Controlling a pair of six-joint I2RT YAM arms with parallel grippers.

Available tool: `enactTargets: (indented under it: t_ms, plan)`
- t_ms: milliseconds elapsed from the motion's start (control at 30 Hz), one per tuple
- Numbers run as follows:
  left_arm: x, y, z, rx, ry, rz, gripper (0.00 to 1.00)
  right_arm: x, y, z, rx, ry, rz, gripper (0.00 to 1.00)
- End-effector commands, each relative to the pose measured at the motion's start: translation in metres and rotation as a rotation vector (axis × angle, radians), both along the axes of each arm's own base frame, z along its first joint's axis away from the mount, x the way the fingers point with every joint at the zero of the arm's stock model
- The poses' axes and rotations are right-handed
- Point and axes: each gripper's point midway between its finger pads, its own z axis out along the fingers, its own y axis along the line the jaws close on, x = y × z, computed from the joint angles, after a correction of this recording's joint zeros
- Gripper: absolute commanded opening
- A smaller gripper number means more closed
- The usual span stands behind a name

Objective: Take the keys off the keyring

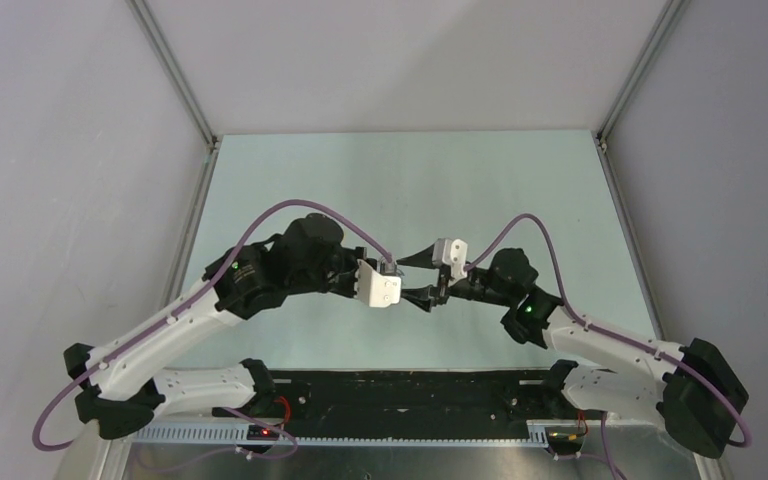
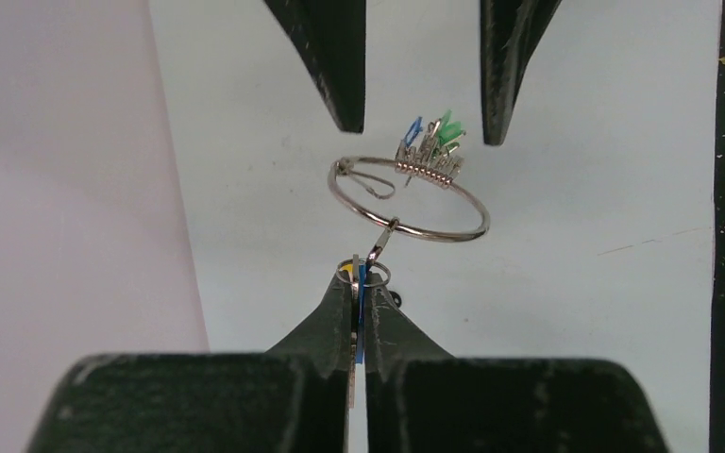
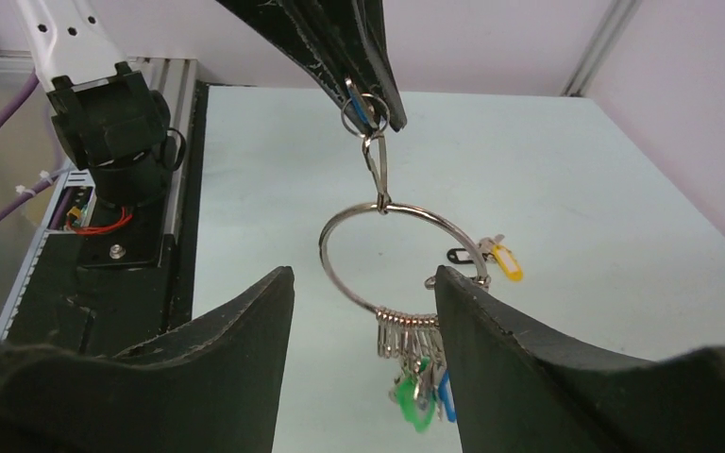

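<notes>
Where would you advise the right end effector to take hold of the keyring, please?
Probably the keyring's bare side arc, approached edge-on from the side: it hangs upright from the left end effector, its keys crowd the bottom, and the clip occupies the top.

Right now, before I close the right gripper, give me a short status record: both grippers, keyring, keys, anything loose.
left gripper: shut on a small loop with a blue piece, linked to the keyring
right gripper: open, fingers either side of the bunched keys
keyring: hanging in the air from the left gripper
keys: green and blue heads, bunched at the ring's lowest point
loose: yellow-tagged piece lying on the table
</notes>
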Motion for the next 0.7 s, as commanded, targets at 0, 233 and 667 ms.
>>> enactTargets:
  t_ms: [0,233,667]
  plan:
    - [-0.005,-0.01,0.031,-0.067,-0.086,-0.071,0.0,-0.002,0.01,0.042,0.096,-0.072,0.044,0.6]
    - [-0.002,-0.008,0.035,-0.015,-0.171,-0.088,0.01,0.0,0.017,0.052,0.113,-0.086,0.064,0.62]
    - [-0.002,-0.011,0.047,0.005,-0.245,-0.118,0.0,-0.003,0.037,0.045,0.07,-0.058,0.147,0.55]
